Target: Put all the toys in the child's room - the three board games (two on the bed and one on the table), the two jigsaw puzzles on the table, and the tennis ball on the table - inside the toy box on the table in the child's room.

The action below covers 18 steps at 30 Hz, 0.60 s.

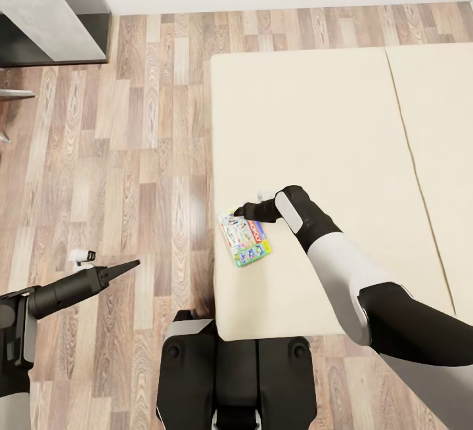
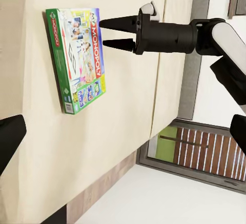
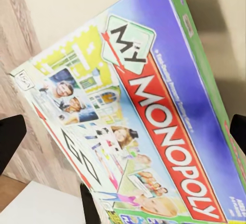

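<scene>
One board game (image 1: 244, 239), a white-and-green "My Monopoly" box (image 2: 77, 55), lies flat on the bed (image 1: 328, 128) near its front left corner. My right gripper (image 1: 238, 212) hovers open over the box's far end, its black fingers (image 2: 110, 24) spread and touching nothing. The right wrist view looks straight onto the box lid (image 3: 138, 121) between the open fingers (image 3: 10, 137). My left gripper (image 1: 131, 264) is open and holds nothing, out over the floor left of the bed. The toy box, jigsaw puzzles and tennis ball are out of view.
Wooden floor (image 1: 131, 141) runs along the bed's left side. A corner of the grey table (image 1: 46, 3) shows at the far upper left. My base (image 1: 236, 371) stands against the bed's front edge. A seam (image 1: 414, 154) splits the two mattress pads.
</scene>
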Available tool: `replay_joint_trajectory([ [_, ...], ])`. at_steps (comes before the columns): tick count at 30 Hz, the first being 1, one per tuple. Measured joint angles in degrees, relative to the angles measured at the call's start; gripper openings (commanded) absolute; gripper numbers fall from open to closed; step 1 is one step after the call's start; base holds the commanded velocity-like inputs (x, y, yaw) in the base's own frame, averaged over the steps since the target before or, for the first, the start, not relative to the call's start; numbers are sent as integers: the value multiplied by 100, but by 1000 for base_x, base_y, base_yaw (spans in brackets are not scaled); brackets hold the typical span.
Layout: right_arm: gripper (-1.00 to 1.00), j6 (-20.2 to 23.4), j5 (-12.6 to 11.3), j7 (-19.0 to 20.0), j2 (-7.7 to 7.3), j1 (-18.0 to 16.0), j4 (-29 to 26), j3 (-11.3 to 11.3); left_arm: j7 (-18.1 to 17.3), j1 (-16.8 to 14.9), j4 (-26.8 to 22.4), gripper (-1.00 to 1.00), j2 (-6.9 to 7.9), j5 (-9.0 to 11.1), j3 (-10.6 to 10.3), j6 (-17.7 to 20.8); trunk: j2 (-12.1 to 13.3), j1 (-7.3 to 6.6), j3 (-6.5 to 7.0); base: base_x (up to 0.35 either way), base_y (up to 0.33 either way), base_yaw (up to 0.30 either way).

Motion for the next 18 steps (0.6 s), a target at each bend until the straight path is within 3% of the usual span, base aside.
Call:
replay_joint_trajectory([
  [18, 100, 7, 0, 0, 0, 0, 0, 0, -1, 0, 0, 100, 9, 23, 9, 0, 0, 0, 0, 0, 47, 0],
])
